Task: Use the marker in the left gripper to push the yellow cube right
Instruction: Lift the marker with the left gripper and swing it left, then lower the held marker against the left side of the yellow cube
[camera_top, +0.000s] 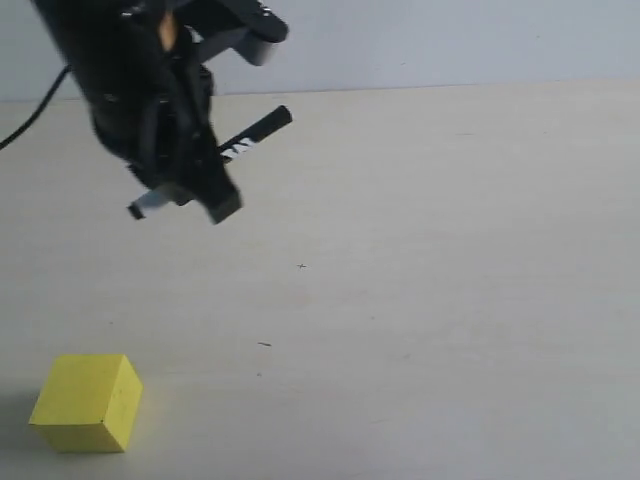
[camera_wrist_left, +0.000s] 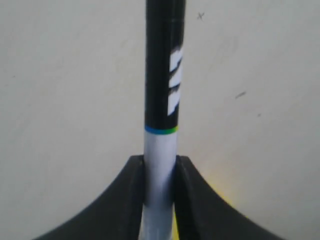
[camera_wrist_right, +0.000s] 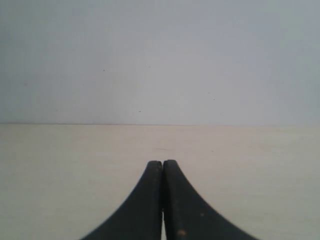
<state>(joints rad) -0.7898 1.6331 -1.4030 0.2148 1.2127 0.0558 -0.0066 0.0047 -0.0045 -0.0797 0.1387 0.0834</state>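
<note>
Marker (camera_top: 258, 130) pinched, L hand (camera_wrist_left: 160, 166) raised.

Left wrist view: marker (camera_wrist_left: 161, 75) barrel visible where it passes between the jaws of the left gripper (camera_wrist_left: 160, 165), both its ends cut off by the picture's edges, logo blurred past reading; faint yellow smear (camera_wrist_left: 222, 195) just beside one jaw too blurred to identify.

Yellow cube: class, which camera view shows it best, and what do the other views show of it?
The exterior view: the yellow cube sits whole, three faces visible. The left wrist view gives only a yellow blur, perhaps it; the right wrist view shows none.
</note>
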